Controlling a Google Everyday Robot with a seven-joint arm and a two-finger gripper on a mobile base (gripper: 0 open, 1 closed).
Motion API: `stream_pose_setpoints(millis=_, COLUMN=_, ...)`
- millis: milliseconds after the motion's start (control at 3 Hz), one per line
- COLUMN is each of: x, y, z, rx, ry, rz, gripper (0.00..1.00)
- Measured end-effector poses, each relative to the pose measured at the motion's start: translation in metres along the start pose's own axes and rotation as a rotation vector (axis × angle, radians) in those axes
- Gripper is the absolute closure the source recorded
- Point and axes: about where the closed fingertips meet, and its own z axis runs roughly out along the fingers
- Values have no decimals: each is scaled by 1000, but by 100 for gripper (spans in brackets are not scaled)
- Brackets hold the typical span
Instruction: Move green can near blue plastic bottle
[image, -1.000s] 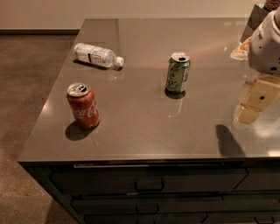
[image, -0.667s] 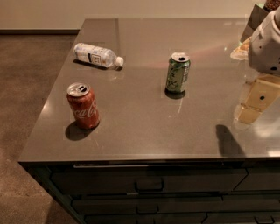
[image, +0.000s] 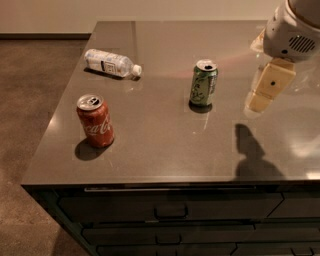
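The gripper (image: 262, 92) hangs above the right part of the tabletop (image: 165, 145), about midway between the far and near edges, at the end of a pale rounded arm housing (image: 292, 27) that enters from the far right corner. It is fully open. Its dark shadow (image: 252, 155) falls on the surface nearer the front edge. Left of the gripper and apart from it, the green can (image: 203, 82) stands upright near the middle of the tabletop, its silver top facing up. Well apart from the can, the blue plastic bottle (image: 111, 63) lies on its side close to the left edge, toward the far left corner, with its white cap pointing toward the can. A red cola can (image: 95, 121) stands upright near the front left corner. Dark drawers (image: 170, 210) sit below the front edge
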Motion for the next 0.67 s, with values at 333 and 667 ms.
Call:
stream_pose_setpoints(millis=333, x=-15, y=-35, z=14, rx=0, ry=-76, rz=97, gripper=0)
stream_pose_setpoints(millis=667, x=-26, y=-56, z=36, rx=-27, ry=-170, rz=203, gripper=0)
